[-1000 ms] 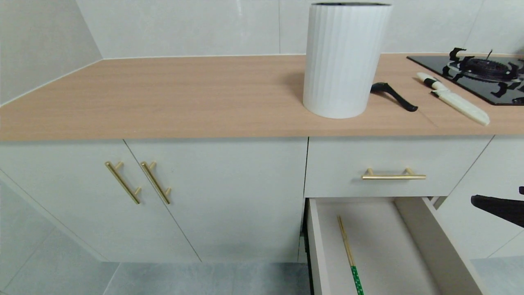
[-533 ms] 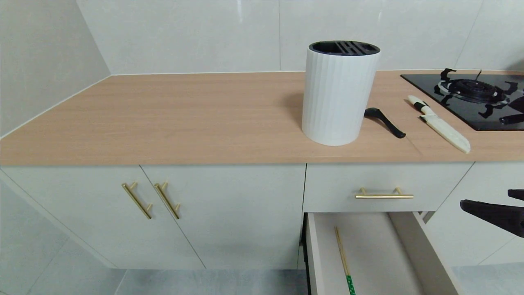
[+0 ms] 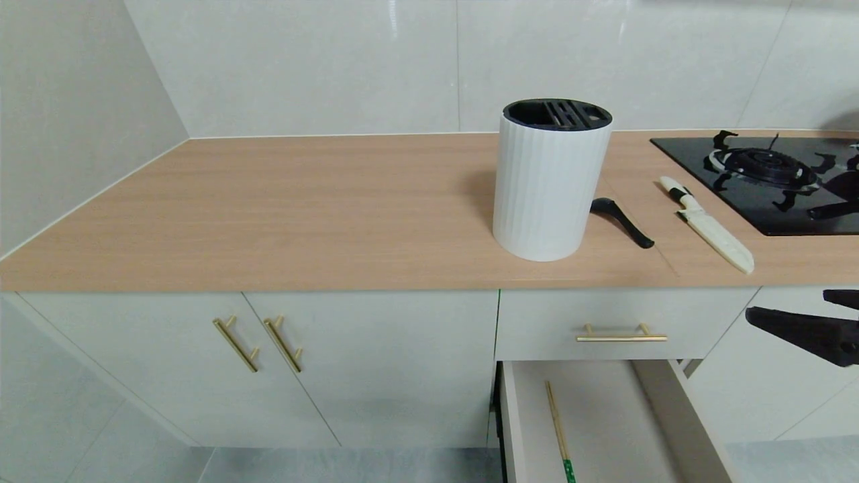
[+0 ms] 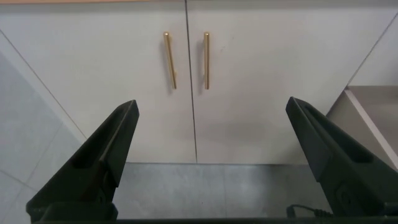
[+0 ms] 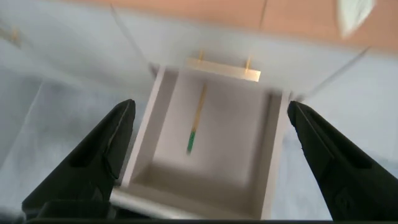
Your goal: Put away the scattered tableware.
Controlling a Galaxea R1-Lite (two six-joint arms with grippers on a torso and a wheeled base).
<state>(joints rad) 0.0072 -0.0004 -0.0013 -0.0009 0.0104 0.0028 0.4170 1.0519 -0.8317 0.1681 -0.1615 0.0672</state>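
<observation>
A white knife (image 3: 706, 225) and a black spoon (image 3: 622, 222) lie on the wooden counter (image 3: 302, 215), just right of a white ribbed holder (image 3: 550, 191) with a black slotted top. Below them a drawer (image 3: 508, 416) stands pulled out, and a pair of green-tipped chopsticks (image 3: 556, 422) lies inside. My right gripper (image 3: 786, 305) hangs open and empty to the right of the drawer, below counter height. Its wrist view looks down into the drawer (image 5: 186, 190) at the chopsticks (image 5: 194, 121) between its open fingers (image 5: 93, 162). My left gripper (image 4: 211, 155) is open, facing the cabinet doors.
A black gas stove (image 3: 765, 178) takes up the counter's far right. Two cabinet doors with gold handles (image 3: 258, 343) sit left of the drawer; they also face the left gripper as handles (image 4: 186, 59). A shut drawer with a gold handle (image 3: 621, 336) is above the open one.
The head camera has risen, so counter, holder and drawer sit lower in the picture. The right gripper now stands higher relative to the open drawer.
</observation>
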